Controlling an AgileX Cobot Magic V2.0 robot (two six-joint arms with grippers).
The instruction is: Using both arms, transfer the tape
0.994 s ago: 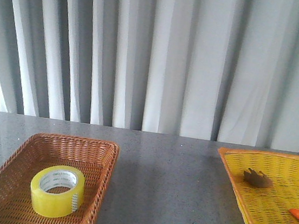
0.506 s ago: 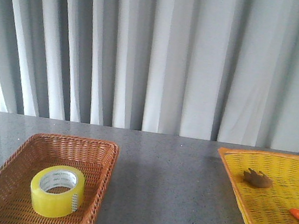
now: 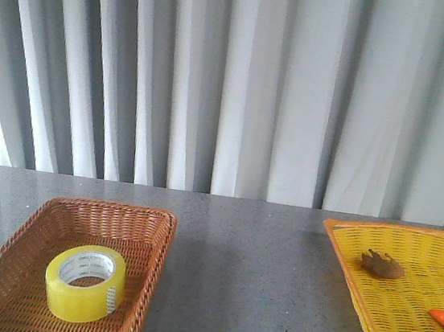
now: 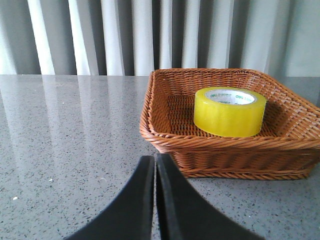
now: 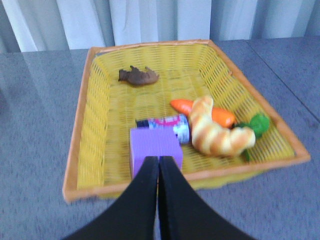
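While lying flat on its side inside the brown wicker basket (image 3: 149, 230), with its white printed core facing up, sits the tape (image 3: 85, 283) on the left part of the grey speckled desk (image 3: 248, 283). Untouched by either arm; not lifted, not tilted.

Seen from the left wrist: left end effector (image 4: 154, 165) with its two black fingers pressed together, nothing between them, low over bare desk just outside the near rim of the brown basket (image 4: 225, 147). Tape (image 4: 229, 111) toward the middle of that basket, well clear of the fingertips.

Seen from the right wrist: right end effector (image 5: 159, 165) likewise closed on nothing, fingers touching along their length, above the near rim of the yellow basket (image 5: 87, 130). Inside that basket: a purple block (image 5: 152, 145) near the front wall, a small printed bottle (image 5: 167, 125) lying just behind it, a bread roll (image 5: 215, 132) across an orange carrot (image 5: 182, 106), a green piece (image 5: 259, 124) beside them, and a small brown object (image 5: 137, 76) near the far wall.

Neither arm visible in the front view. Yellow basket (image 3: 357, 255) at the right of the desk, well apart from the brown one. Pale pleated curtain (image 3: 233, 78) behind everything.
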